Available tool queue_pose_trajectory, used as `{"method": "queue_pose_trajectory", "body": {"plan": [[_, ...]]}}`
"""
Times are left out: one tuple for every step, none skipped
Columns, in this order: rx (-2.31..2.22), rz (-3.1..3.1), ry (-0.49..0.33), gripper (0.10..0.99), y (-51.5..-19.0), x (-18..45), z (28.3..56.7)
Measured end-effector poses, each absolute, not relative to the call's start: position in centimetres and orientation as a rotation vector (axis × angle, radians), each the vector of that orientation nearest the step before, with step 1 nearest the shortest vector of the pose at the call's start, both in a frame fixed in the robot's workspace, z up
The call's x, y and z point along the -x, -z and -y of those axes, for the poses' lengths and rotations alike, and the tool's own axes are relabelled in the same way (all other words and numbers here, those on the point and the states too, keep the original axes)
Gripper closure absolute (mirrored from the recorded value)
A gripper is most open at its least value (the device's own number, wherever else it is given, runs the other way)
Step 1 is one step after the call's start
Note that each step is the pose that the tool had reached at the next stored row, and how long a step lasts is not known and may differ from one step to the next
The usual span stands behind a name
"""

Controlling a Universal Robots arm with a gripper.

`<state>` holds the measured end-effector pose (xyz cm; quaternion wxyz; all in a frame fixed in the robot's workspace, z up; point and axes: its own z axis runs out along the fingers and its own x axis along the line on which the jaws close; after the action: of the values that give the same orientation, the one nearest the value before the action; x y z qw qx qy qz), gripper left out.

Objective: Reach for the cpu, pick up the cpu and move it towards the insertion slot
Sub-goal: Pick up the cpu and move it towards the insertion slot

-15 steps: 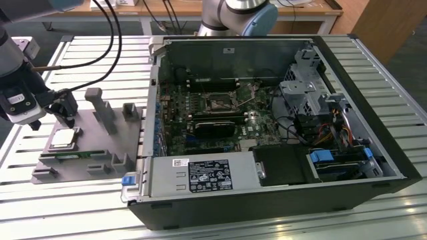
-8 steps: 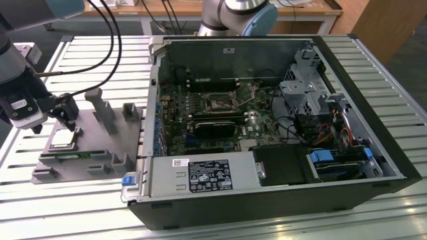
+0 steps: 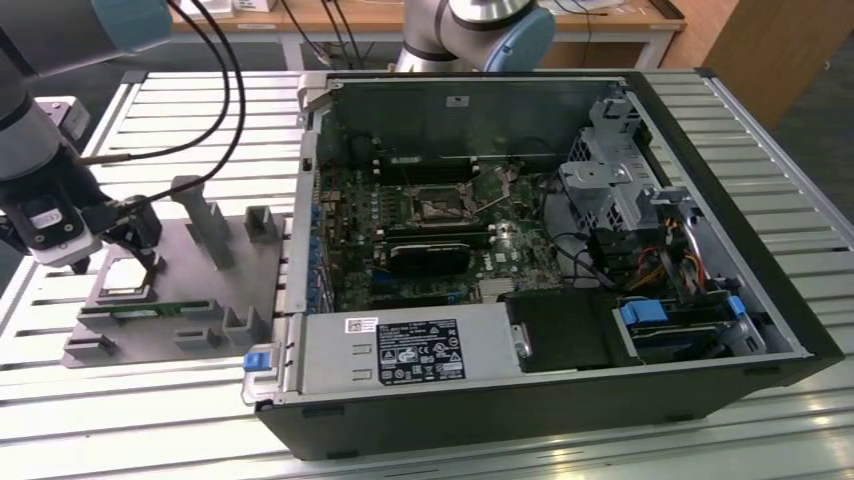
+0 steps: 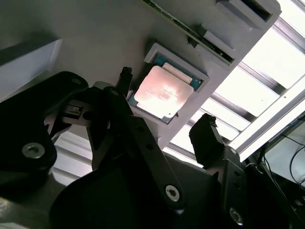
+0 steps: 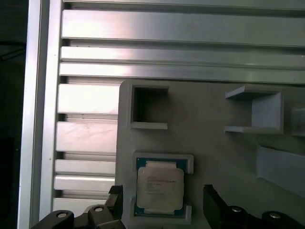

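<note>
The cpu (image 3: 128, 283) (image 4: 159, 93) (image 5: 159, 187), a small square chip with a silvery top, lies flat in a shallow nest on the grey fixture plate (image 3: 174, 255) at the exterior view's left. My gripper (image 3: 118, 262) (image 4: 164, 107) (image 5: 163, 200) hangs just over it, open. One black finger (image 4: 125, 78) (image 5: 116, 198) stands on one side of the chip and the other finger (image 4: 206, 133) (image 5: 212, 200) on the opposite side, with a gap to each edge. The insertion slot (image 3: 438, 205), a dark square socket with a metal frame, sits on the green board inside the open computer case.
The fixture plate carries upright grey holders (image 3: 200, 215) and a narrow green memory stick (image 3: 147, 308) close to the chip. The open computer case (image 3: 747, 260) has tall walls, a power supply (image 3: 400, 352) and a drive cage (image 3: 607, 195). Cables (image 3: 200, 110) trail from my arm. Slatted aluminium table (image 3: 160, 400) all around.
</note>
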<state>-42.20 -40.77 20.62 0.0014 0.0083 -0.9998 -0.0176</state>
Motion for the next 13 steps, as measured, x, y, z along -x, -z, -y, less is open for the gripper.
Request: {"method": "queue_pose_trajectory", "body": {"plan": [[-0.026, 3.138, 0.055, 0.325, -20.5, 42.2, 40.8], [-0.026, 3.138, 0.055, 0.325, -20.4, 42.2, 40.8], [-0.026, 3.138, 0.055, 0.325, -20.2, 42.2, 40.8], [-0.026, 3.138, 0.055, 0.325, -20.1, 42.2, 40.8], [-0.026, 3.138, 0.054, 0.325, -20.0, 42.2, 40.8], [-0.026, 3.138, 0.054, 0.325, -19.9, 42.2, 40.8], [-0.026, 3.138, 0.054, 0.325, -19.8, 42.2, 40.8], [-0.026, 3.138, 0.054, 0.325, -19.7, 42.2, 40.8], [-0.026, 3.138, 0.054, 0.325, -19.6, 42.2, 40.8], [-0.026, 3.138, 0.054, 0.325, -19.5, 42.2, 40.8], [-0.026, 3.138, 0.054, 0.325, -19.5, 42.2, 40.8], [-0.026, 3.138, 0.054, 0.325, -19.4, 42.2, 40.8], [-0.026, 3.138, 0.054, 0.325, -19.3, 42.2, 40.8]]}}
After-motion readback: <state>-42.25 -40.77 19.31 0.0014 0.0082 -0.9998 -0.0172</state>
